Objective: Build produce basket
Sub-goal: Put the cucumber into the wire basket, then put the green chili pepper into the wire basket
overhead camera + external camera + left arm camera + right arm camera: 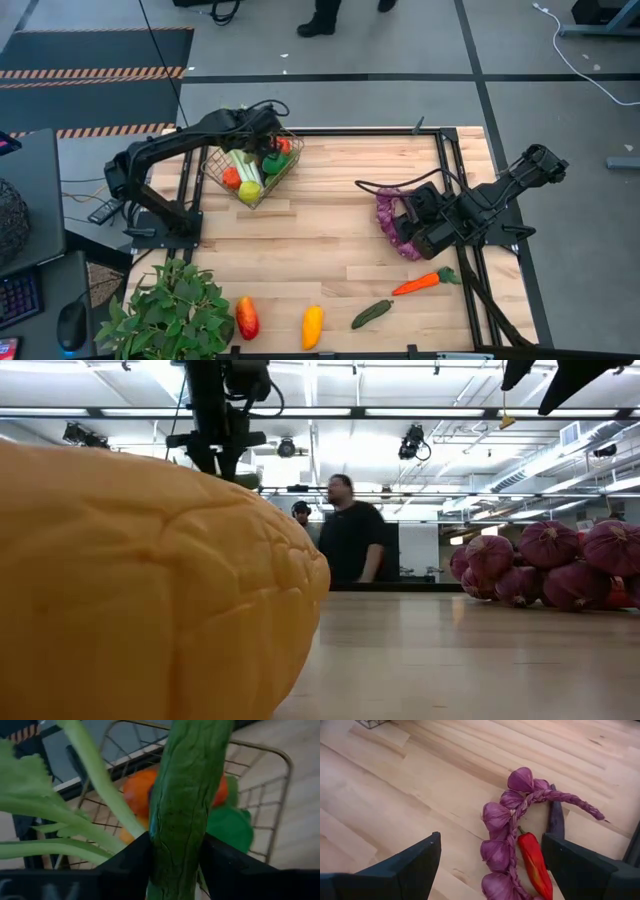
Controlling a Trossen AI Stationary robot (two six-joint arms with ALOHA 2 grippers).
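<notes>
Wire basket (252,172); loose pieces: carrot (420,283), several others.

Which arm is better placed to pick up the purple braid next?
Right. The right gripper hangs open just over the purple braid and red pepper, while the left gripper is over the basket, letting go of a cucumber.

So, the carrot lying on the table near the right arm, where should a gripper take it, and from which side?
Probably at the thick orange middle of the carrot, coming straight down from above. It lies flat on the table, slanted, with its green top toward the right arm's side, so the fingers should close across its narrow width. The open right gripper is nearest; the left gripper is letting go of a cucumber.
</notes>
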